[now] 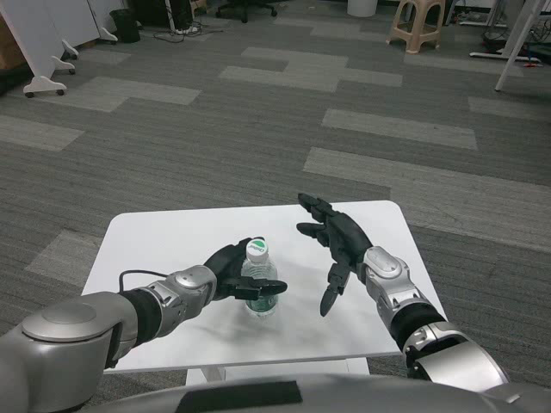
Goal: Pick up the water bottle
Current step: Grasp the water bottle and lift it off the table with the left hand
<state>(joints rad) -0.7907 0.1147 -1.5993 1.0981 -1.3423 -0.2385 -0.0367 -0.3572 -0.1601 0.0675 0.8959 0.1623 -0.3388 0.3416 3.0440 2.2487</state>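
Observation:
A clear water bottle [258,284] with a white and green cap stands upright near the middle front of the white table [172,232]. My left hand [237,275] wraps around the bottle from its left side, thumb across its front and fingers behind it. To the right of the bottle my right hand [334,245] hovers over the table with its fingers spread, a short gap away from the bottle and holding nothing.
The table is small, with its right edge close to my right forearm [392,288]. Grey patterned carpet surrounds it. Far off stand a beige stool [417,21], white rolling panels [43,43] and a black bin [126,24].

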